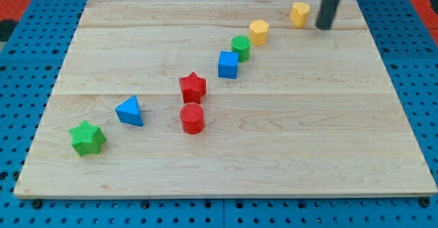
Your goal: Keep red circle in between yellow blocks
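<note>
The red circle (192,118) stands near the middle of the board, just below the red star (192,87). Two yellow blocks sit near the view's top right: a yellow hexagon-like block (259,31) and another yellow block (300,14), shape unclear. My tip (322,27) moves low over the board just to the right of the upper yellow block, apart from it and far from the red circle.
A green circle (241,46) and a blue cube (228,64) lie on the diagonal between the yellow hexagon-like block and the red star. A blue triangle (130,111) and a green star (86,138) lie at the lower left. The wooden board (328,146) lies on a blue pegboard.
</note>
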`<state>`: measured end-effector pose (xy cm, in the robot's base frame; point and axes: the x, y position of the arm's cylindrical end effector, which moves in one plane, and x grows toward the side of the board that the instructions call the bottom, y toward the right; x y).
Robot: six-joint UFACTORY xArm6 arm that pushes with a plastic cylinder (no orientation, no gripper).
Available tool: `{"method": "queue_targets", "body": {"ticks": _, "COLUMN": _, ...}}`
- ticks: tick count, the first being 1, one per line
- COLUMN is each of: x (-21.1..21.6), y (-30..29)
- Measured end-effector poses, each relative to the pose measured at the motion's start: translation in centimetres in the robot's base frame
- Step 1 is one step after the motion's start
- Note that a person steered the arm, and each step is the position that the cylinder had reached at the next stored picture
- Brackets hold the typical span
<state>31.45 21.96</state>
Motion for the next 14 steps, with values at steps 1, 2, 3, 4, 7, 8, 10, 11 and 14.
{"method": "queue_targets", "body": {"ticks": 1, "x": 12.7, "y": 2.3}}
{"method": "queue_targets", "body": {"ticks": 2, "x": 18.7, "y": -1.0}}
{"method": "queue_targets", "body": {"ticks": 3, "x": 22.4, "y": -6.8}}
{"method": "queue_targets", "body": {"ticks": 4, "x": 22.9, "y": -8.9}}
{"method": "queue_targets", "body": {"ticks": 7, "x": 23.3, "y": -23.9}}
{"method": "queue_targets", "body": {"ticks": 8, "x": 22.3, "y": -26.3}}
{"method": "queue_targets", "body": {"ticks": 10, "x": 20.8, "y": -28.9}}
{"method": "queue_targets", "body": {"ticks": 11, "x": 16.0, "y": -22.8}}
{"method": "queue_targets", "body": {"ticks": 14, "x": 5.4, "y": -14.6}}
